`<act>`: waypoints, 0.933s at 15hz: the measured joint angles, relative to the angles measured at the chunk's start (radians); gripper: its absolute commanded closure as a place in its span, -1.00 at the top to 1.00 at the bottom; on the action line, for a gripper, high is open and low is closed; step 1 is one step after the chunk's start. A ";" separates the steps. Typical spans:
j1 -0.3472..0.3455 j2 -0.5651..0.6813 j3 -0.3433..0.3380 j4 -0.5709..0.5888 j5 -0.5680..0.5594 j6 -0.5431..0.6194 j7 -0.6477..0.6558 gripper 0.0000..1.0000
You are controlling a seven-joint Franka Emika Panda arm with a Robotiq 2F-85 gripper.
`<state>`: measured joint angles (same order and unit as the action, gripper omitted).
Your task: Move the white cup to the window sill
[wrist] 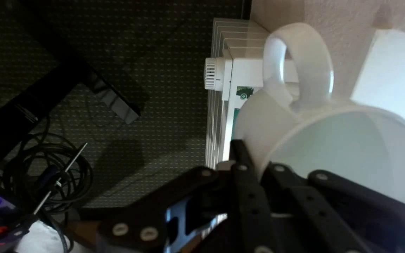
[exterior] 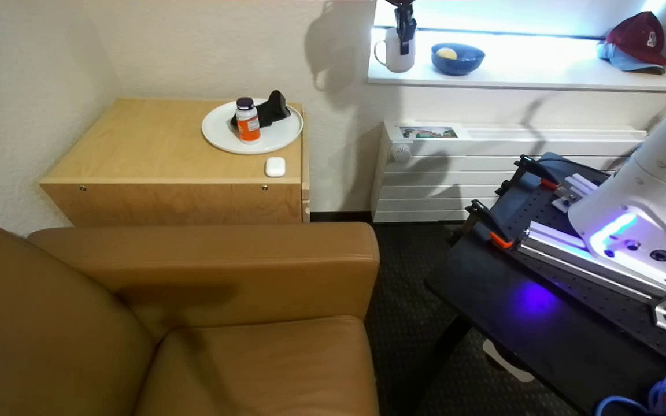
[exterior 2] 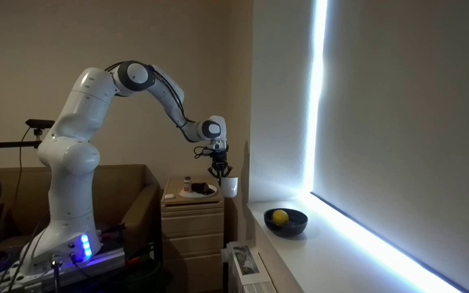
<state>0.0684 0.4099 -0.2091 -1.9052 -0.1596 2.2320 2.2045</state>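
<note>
The white cup [exterior: 392, 56] is upright in the air and also shows in an exterior view [exterior 2: 229, 188]. My gripper [exterior 2: 220, 178] is shut on its wall, with one finger inside and one outside. In the wrist view the gripper [wrist: 257, 165] pinches the rim of the cup [wrist: 276, 121], and the handle points away from the fingers. The brightly lit window sill [exterior: 532, 65] lies behind the cup in that exterior view. In an exterior view the sill [exterior 2: 336, 256] is to the right of the cup and lower, with a gap between them.
A blue bowl [exterior: 461, 60] with a yellow fruit stands on the sill, near the cup's end. A cap [exterior: 638, 43] lies at its far end. The white radiator [exterior: 518, 173] is below the sill. A wooden cabinet [exterior: 154, 138] bears a plate [exterior: 217, 130] with a bottle.
</note>
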 measured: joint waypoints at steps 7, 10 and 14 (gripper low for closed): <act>-0.098 -0.043 -0.057 -0.102 0.079 0.004 0.118 -0.89; -0.094 -0.054 -0.052 -0.108 0.076 0.003 0.130 -0.97; -0.102 0.021 -0.054 -0.033 0.117 0.002 0.279 -0.97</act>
<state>-0.0338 0.4313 -0.2628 -1.9381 -0.0421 2.2336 2.4836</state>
